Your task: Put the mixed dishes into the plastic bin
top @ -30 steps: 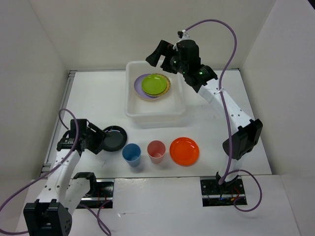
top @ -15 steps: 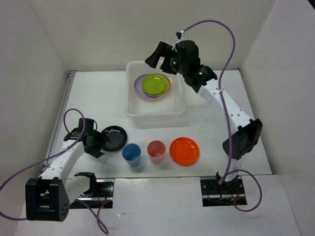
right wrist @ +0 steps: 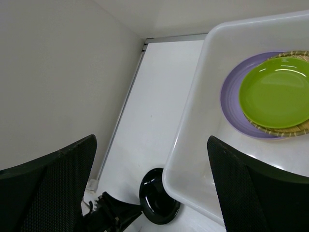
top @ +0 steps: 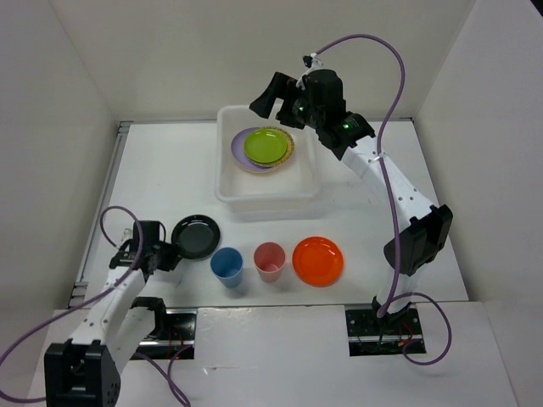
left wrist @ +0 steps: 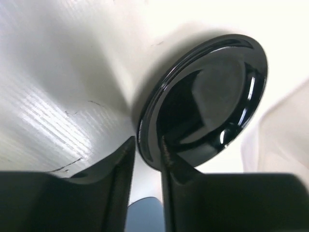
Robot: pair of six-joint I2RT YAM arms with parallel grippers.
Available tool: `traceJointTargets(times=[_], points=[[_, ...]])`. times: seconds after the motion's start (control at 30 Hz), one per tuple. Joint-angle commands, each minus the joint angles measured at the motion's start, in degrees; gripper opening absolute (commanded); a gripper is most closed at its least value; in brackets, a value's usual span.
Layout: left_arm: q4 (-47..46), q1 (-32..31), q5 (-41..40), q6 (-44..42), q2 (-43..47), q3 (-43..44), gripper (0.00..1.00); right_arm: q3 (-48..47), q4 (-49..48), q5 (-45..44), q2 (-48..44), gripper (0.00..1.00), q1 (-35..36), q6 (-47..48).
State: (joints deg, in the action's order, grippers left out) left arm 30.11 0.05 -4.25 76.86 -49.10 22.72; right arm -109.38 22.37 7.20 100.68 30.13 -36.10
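Overhead view: the plastic bin (top: 271, 203) stands at the far middle of the table (top: 170, 170), holding a lime green plate (top: 269, 145) stacked on a tan woven plate (top: 291, 149), which lies on a lilac plate (top: 239, 146). Outside the bin, in a row near the arm bases, are the black plate (top: 197, 236), the blue cup (top: 226, 264), the pink-red cup (top: 270, 259) and the orange plate (top: 318, 259). The cups stand upright just beside one another, and none of the four touch. The left wrist view adds detail that the overhead cannot resolve. The left gripper (left wrist: 147, 145) has its two fingers (left wrist: 118, 179) narrowly apart with the black plate's near rim standing between them. One finger lies against the glossy inner face, and a thin pale strip shows beside the other. Whether the rim is actually clamped cannot be told. A sliver of the blue cup shows low between the fingers. The right wrist view shows the right gripper (right wrist: 152, 139) above the bin's left edge, fingers spread wide with nothing between them. It looks down on the stacked plates and, past the bin's corner, on the black plate with the left gripper at its edge. Green indicator lights (top: 346, 127) glow on the right arm, seen only from overhead.
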Motion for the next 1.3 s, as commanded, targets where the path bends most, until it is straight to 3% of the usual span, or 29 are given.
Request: traceJointTargets(times=[0.0, 0.2, 0.43, 0.6, 0.77, 1.1, 1.27], points=[[-1.19, -0.23, -2.08, 4.17, 6.72, -3.89, 0.33, -1.18, 0.13, 0.88, -1.72, 1.00, -0.25, 1.03], [-0.66, -0.23, -2.08, 3.12, 11.66, -5.32, 0.28, -2.41, 0.66, 0.88, -1.72, 1.00, -0.25, 0.50], [-3.82, -0.23, -2.60, -0.83, -3.24, -1.37, 0.40, -3.47, 1.27, 0.88, -1.72, 1.00, -0.25, 0.50], [-7.43, -0.23, -2.60, -2.86, -11.27, 1.88, 0.40, -3.99, 2.32, 0.36, -1.72, 1.00, -0.77, 0.50], [-8.49, -0.23, -3.75, -2.86, -12.60, 1.89, 0.40, -4.00, 2.33, 0.36, -1.20, 1.00, -1.82, 1.03], [-10.07, -0.23, -5.94, -2.86, -11.54, 0.84, 0.01, -5.05, 2.94, 0.88, -0.58, 1.00, -1.83, 1.03], [-8.76, -0.23, -5.94, -2.86, -9.44, 0.83, 0.00, -5.05, 3.47, 0.88, -0.58, 1.00, -1.83, 1.03]])
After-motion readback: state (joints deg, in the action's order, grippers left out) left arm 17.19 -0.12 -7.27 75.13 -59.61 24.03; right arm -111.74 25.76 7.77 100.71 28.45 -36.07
